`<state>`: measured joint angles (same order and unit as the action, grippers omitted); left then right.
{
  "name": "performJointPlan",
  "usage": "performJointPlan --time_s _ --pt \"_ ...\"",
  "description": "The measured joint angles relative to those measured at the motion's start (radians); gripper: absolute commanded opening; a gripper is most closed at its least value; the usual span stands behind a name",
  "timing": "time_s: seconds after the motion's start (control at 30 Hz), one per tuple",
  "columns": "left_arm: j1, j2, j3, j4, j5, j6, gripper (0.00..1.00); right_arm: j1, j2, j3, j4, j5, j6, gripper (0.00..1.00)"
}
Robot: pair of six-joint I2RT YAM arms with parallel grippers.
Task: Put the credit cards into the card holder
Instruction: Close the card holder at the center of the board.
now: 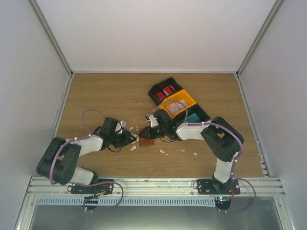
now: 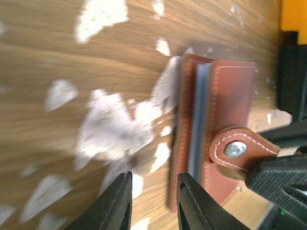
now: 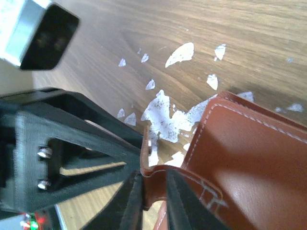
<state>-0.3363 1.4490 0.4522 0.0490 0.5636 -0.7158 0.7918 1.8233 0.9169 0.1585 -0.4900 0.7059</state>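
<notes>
The small reddish-brown leather card holder (image 1: 147, 142) lies on the brown wooden table (image 1: 96, 100), a little below the middle of the top view, right between the two arms. In the left wrist view it fills the right half of the frame. Its round snap tab (image 2: 236, 151), with a shiny stud, sticks out to the right. A thin grey-blue strip (image 2: 199, 115) shows between the leather layers. I cannot tell if it is a card or the lining.

The right pincer (image 3: 153, 184) has its two black fingers slightly apart around a leather flap of the card holder, at the bottom of the right wrist view. The left pincer (image 2: 153, 184) is down low, just beside the card holder's left edge. Its fingers are close together with only a narrow gap. Bare wood shows in that gap, so it holds nothing.

Torn white paper scraps (image 2: 110, 129) lie on the wood by the card holder, and some touch its edge.

Up and to the right in the top view is a black-and-orange plastic tray (image 1: 152, 95) with three boxes in a row. Flat red cards (image 1: 163, 92) lie in the far black box. A whitish card (image 1: 176, 108) is in the orange middle box, and a teal card (image 1: 193, 117) is in the near black box.
</notes>
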Motion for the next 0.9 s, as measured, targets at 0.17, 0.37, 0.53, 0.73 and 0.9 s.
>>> performJointPlan --time_s 0.17,0.37,0.53,0.73,0.9 --pt "0.0 -0.157 -0.044 -0.127 -0.159 -0.011 0.31 0.003 0.059 0.021 0.025 -0.036 -0.005 0.41" --pt "0.0 -0.29 -0.025 -0.222 -0.229 0.01 0.39 0.005 0.079 0.055 0.014 -0.035 -0.011 0.42" --pt "0.0 -0.291 0.034 -0.213 -0.142 0.05 0.37 0.005 0.076 0.056 0.014 -0.019 0.003 0.42" --pt "0.0 -0.228 0.078 -0.154 0.006 0.084 0.34 -0.007 -0.033 0.009 0.017 0.039 0.023 0.43" --pt "-0.008 -0.147 0.142 -0.146 0.089 0.13 0.34 -0.036 -0.146 -0.053 0.046 0.089 0.052 0.45"
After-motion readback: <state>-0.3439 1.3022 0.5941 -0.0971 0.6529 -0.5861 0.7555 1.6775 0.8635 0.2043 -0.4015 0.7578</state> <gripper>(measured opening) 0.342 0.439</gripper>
